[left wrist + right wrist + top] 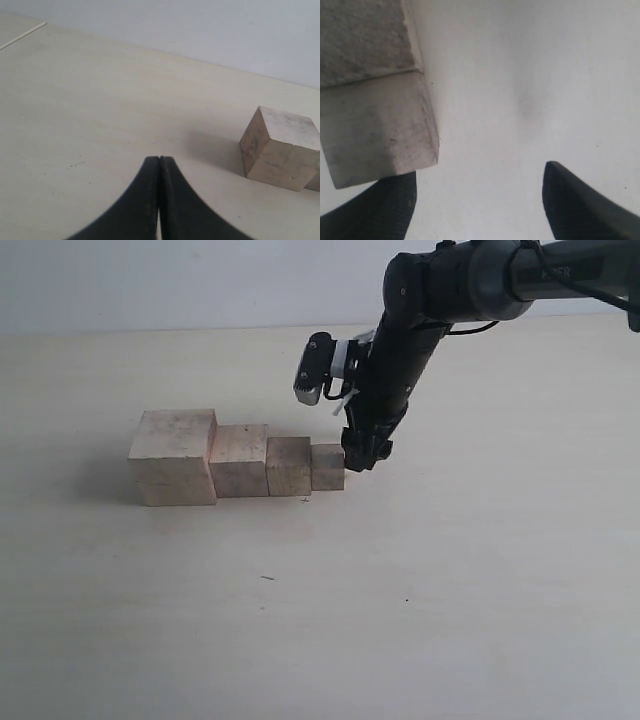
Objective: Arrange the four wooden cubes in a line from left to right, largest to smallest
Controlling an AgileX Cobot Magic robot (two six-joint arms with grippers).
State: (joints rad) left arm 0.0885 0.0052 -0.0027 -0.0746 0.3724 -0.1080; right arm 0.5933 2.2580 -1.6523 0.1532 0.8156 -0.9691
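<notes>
Though ungrasped, the smallest cube (327,466) sits just beside the right hand (362,456).

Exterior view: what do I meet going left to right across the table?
largest cube → second cube → third cube → smallest cube → right gripper
</notes>
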